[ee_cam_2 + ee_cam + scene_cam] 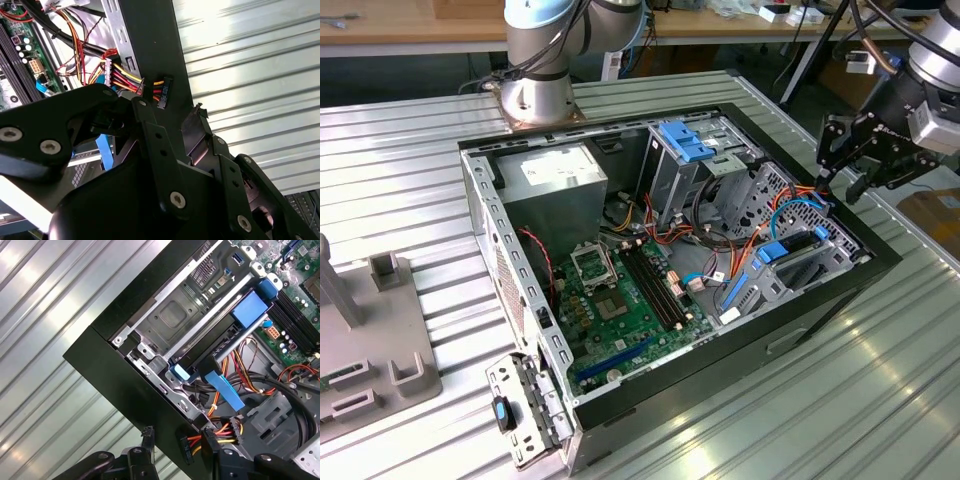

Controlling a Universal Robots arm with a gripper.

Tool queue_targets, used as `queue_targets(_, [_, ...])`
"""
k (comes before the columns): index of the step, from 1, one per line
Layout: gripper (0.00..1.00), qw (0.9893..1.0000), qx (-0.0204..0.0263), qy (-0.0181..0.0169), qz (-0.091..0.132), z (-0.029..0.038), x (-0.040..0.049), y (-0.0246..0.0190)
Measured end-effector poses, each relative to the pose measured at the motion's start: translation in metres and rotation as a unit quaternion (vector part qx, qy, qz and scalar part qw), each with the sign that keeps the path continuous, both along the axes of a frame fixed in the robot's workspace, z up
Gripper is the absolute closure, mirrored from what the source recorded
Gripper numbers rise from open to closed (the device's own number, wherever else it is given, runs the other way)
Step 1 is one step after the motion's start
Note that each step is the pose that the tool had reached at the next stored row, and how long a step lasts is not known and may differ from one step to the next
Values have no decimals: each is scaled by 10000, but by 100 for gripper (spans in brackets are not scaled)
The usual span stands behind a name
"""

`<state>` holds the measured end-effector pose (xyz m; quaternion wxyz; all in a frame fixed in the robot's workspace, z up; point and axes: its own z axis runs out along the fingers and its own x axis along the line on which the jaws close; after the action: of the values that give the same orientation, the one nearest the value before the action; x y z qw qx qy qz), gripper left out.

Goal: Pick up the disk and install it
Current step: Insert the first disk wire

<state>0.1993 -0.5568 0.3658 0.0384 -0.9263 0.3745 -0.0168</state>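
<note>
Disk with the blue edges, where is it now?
The disk sits in the metal bay at the exterior view's right end of the computer case, just below the claw.

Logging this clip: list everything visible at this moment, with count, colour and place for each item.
computer case: one, black, open, on the table
table: one, ribbed silver metal, under the case
disk: one, dark grey with blue rails and tab, in the bay at the case corner below the pincer
motherboard: one, green, on the case floor
power supply: one, grey, far corner of the case
metal cage: one, silver with blue latch, upright in the case
cables: several, orange, red, black and blue, beside the cage
fixture block: one, grey, at the exterior view's left
arm: one, grey, base behind the case
pincer: one, black, open, empty, above the case edge
</note>
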Motion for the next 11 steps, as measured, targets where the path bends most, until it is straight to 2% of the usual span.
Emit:
queue_targets(8, [50, 10000, 0, -1, 0, -13, -1, 0])
queue_targets(10, [51, 10000, 0, -1, 0, -14, -1, 0])
queue_targets(11, [58, 10000, 0, -1, 0, -14, -1, 0])
